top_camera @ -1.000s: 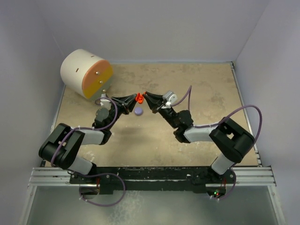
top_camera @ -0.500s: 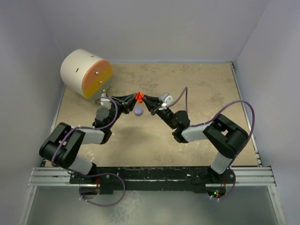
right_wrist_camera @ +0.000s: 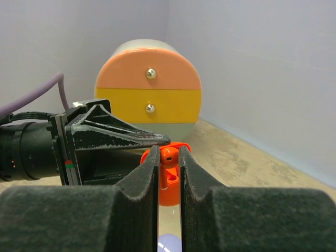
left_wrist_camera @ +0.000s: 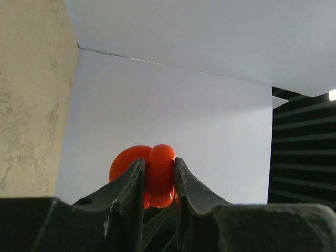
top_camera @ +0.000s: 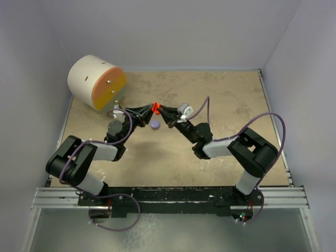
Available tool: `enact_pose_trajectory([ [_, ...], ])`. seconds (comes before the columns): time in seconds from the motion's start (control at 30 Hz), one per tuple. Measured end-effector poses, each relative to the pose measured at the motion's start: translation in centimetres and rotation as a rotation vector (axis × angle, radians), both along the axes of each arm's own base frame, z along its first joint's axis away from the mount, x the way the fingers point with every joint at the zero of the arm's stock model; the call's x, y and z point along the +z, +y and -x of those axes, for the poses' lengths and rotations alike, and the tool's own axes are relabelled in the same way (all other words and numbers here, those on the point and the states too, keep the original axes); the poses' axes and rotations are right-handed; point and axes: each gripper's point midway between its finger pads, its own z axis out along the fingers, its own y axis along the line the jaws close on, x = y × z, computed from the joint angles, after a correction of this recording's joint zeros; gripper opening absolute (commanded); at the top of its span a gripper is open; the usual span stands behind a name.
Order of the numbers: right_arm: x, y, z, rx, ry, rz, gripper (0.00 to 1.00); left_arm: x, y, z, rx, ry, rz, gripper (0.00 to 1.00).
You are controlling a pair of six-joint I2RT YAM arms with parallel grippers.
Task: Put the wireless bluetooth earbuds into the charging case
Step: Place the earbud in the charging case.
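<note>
My left gripper (top_camera: 150, 109) is shut on a round red charging case (left_wrist_camera: 160, 176), held above the table with its lid hinged open. In the right wrist view the case (right_wrist_camera: 169, 191) stands just behind my right gripper (right_wrist_camera: 169, 157). That gripper is shut on a small red earbud (right_wrist_camera: 169, 156), its round head up and its stem pointing down at the case's sockets. Both grippers meet tip to tip over the table's middle (top_camera: 156, 108). A lavender disc (top_camera: 155, 125) lies on the table below them. No other earbud is in view.
A large cream drum with an orange and yellow face (top_camera: 97, 83) lies at the back left, close behind the left gripper. The beige table (top_camera: 220, 100) is walled by pale panels at the back and both sides.
The right gripper has moved a little left with the red earbud, up to the case. Its arm has folded in closer. The left arm has held still.
</note>
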Motion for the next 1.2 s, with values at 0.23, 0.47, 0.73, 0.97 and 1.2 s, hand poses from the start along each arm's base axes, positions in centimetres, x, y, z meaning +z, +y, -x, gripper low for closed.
enact_pose_trajectory([
  [0.23, 0.4, 0.1, -0.1, 0.001, -0.012, -0.004, 0.0, 0.4, 0.0, 0.1, -0.001, -0.01, 0.016, 0.0],
  [0.47, 0.5, 0.3, 0.0, 0.008, -0.016, -0.003, 0.0, 0.2, 0.1, 0.3, -0.007, -0.003, 0.049, 0.0],
  [0.73, -0.2, 0.7, -0.1, 0.022, -0.01, 0.012, 0.0, -1.9, -0.5, 0.5, -0.037, 0.05, 0.125, 0.0],
  [0.97, -0.2, 0.7, -0.1, 0.021, -0.012, 0.014, 0.0, -4.4, -1.0, 0.7, -0.042, 0.134, 0.144, 0.0],
  [1.2, -0.5, 0.7, -0.1, 0.019, -0.011, 0.02, 0.0, -5.0, -0.3, 0.7, -0.005, 0.158, 0.151, 0.0],
])
